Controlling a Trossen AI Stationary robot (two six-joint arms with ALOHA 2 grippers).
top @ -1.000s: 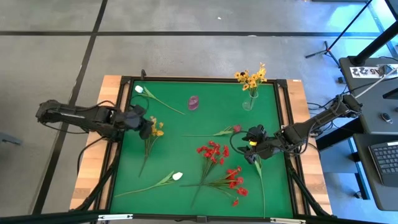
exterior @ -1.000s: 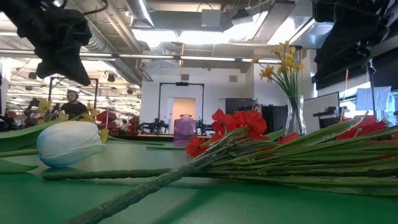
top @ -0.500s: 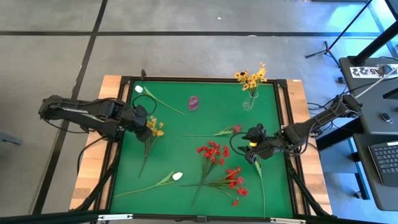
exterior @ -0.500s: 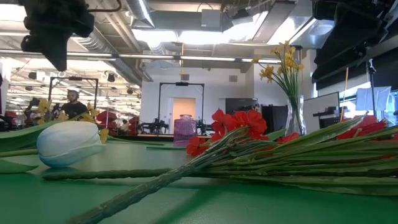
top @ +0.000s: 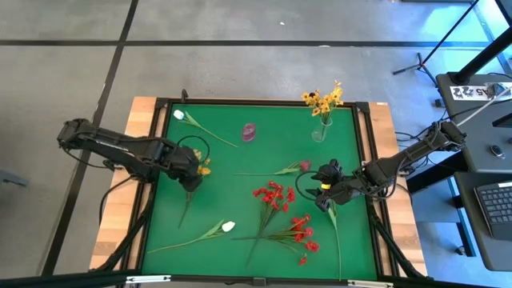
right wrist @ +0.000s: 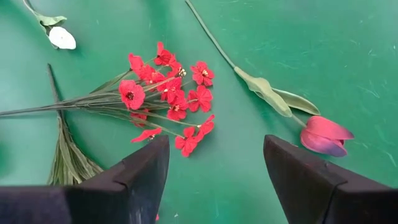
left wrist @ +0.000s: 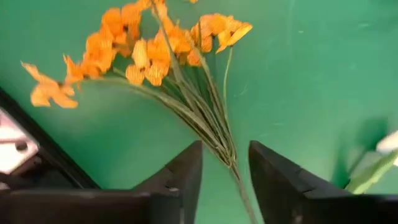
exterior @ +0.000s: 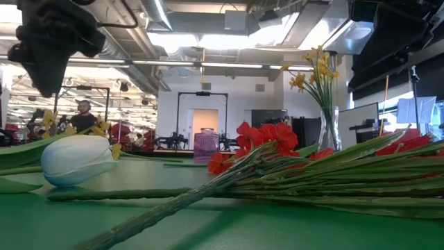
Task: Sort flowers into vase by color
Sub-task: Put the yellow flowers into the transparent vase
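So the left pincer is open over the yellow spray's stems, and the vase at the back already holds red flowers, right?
Not quite: the vase at the back holds yellow flowers, not red, as the high view shows. The red sprays lie on the mat. The rest stands: the left pincer is open over the yellow spray's stems, seen in the left wrist view.

Looks like a robotics lab or industrial workshop hall: bare grey concrete floor marked with dark lines around a wood-edged surface covered in green felt. Beside it, a dark workstation desk with a keyboard and stand legs. Beyond, exposed ceiling ducts, strip lights, more benches, and a person standing far off.
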